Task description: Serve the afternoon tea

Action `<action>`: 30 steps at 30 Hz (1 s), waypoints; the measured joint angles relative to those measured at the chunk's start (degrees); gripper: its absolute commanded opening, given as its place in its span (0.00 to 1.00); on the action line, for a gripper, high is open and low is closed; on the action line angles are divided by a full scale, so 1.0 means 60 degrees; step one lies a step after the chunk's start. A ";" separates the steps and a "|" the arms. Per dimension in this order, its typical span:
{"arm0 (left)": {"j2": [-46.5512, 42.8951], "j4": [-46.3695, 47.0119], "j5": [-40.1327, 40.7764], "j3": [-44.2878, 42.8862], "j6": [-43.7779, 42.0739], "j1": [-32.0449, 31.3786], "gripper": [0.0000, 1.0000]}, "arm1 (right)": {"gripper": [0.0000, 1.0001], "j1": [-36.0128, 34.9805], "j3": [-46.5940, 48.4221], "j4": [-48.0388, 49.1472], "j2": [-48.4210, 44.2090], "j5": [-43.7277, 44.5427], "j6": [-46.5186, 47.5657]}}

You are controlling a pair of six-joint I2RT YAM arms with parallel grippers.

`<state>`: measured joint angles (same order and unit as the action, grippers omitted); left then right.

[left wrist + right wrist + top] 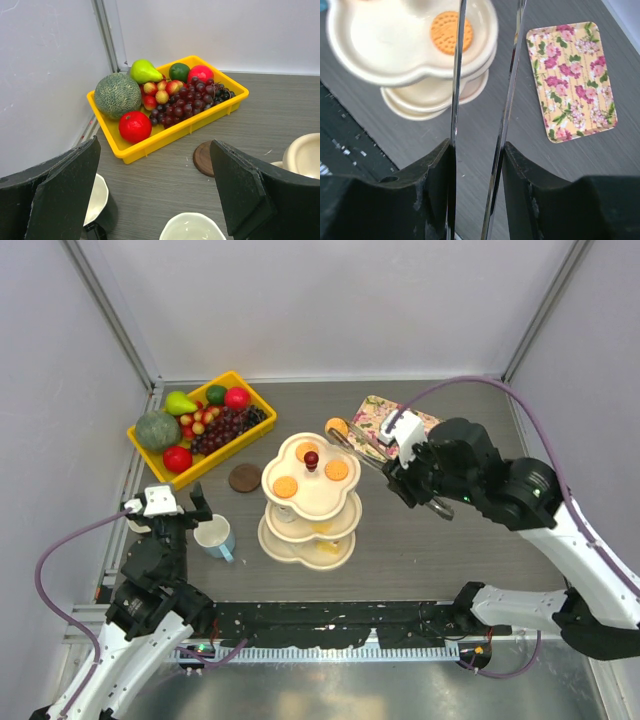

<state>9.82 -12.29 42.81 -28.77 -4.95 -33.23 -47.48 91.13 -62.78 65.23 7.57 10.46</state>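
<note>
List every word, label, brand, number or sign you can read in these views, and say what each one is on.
None: no readable text in any view.
floral tray: flower pattern only, no lettering.
yellow bin, cream stand, pale blue mug, tongs: plain, nothing printed that shows.
orange biscuit: dotted surface, any embossing too blurred to read.
</note>
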 measured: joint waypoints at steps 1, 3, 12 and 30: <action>0.0000 0.0000 0.0000 0.0000 0.0000 0.0000 0.99 | 0.45 -0.0117 -0.0040 -0.0080 -0.0244 -0.0157 0.0000; 0.0004 0.0000 0.0000 0.0000 0.0000 0.0000 0.99 | 0.45 -0.0280 -0.0171 -0.0178 -0.0688 -0.0448 -0.0007; 0.0004 0.0000 0.0004 0.0000 -0.0004 0.0000 0.99 | 0.47 -0.0576 -0.0838 -0.1031 -0.1698 -0.2095 0.0051; 0.0007 0.0000 0.0007 0.0000 -0.0004 0.0000 0.99 | 0.61 -0.0758 -0.1351 -0.0914 -0.1144 -0.2623 0.0273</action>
<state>9.87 -12.29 42.85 -28.77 -4.97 -33.23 -52.03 83.02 -68.27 58.37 -8.16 12.10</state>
